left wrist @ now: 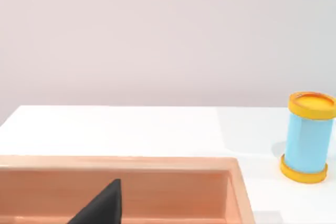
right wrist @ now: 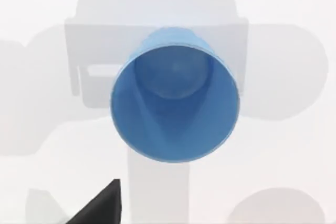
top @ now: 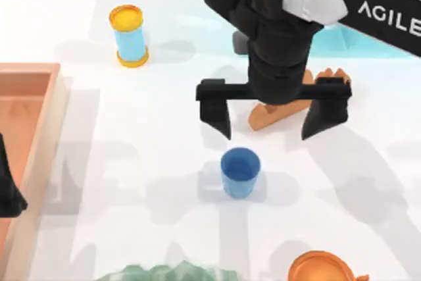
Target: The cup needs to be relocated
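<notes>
The cup is small, plain blue and without a handle. It stands upright on the white table, a little in front of the middle. The right wrist view looks straight down into the cup. My right gripper hangs open in the air just behind the cup, with its two black fingers spread wide and nothing between them. One fingertip shows in the right wrist view. My left gripper is parked at the table's left edge over a wooden tray, and one fingertip shows in its wrist view.
A wooden tray lies along the left side. A light-blue cylinder with yellow-orange ends stands at the back left. An orange object lies partly hidden under my right arm. An orange cup and a green object sit at the front edge.
</notes>
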`<control>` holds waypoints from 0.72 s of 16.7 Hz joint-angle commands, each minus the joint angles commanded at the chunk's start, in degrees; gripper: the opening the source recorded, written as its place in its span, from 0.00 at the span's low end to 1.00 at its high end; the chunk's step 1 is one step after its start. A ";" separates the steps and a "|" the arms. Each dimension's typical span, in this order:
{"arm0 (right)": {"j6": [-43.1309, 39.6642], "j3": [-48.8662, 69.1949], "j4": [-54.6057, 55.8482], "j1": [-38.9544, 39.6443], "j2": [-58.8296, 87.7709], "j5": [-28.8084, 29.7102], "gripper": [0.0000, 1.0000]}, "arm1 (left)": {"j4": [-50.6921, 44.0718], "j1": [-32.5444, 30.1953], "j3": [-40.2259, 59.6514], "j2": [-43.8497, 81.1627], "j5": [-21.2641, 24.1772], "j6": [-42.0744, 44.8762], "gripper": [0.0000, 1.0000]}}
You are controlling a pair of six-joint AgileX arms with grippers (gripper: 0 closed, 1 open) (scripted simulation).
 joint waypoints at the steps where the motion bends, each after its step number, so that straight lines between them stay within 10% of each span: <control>1: 0.00 0.00 0.00 0.00 0.00 0.00 1.00 | 0.00 0.00 0.00 0.00 0.00 0.00 1.00; 12: 0.03 -12.55 15.67 0.00 2.49 0.02 1.00 | 0.00 0.00 0.00 0.00 0.00 0.00 1.00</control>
